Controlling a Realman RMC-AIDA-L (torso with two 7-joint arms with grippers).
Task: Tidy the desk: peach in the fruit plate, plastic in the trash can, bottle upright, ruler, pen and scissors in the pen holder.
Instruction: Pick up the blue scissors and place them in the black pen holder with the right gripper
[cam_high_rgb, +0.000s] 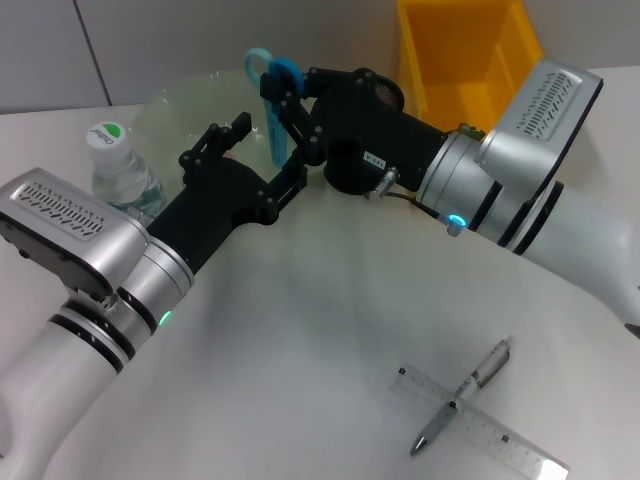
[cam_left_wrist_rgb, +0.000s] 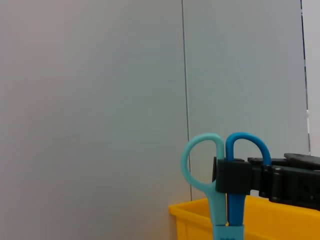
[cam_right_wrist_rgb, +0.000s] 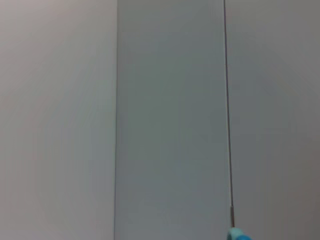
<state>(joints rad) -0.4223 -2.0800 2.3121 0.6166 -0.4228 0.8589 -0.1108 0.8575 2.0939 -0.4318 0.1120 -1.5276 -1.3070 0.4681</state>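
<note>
Scissors (cam_high_rgb: 272, 85) stand upright, handles up, above the plate (cam_high_rgb: 175, 105) — our right gripper (cam_high_rgb: 285, 105) clamps them while our left gripper (cam_high_rgb: 235, 165), jaws spread, waits beside — likely a handover.

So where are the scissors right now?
In the head view the scissors are up off the desk at the far centre-left, handles up, gripped by the right claw above the clear fruit plate, with the left claw just beside them.
</note>
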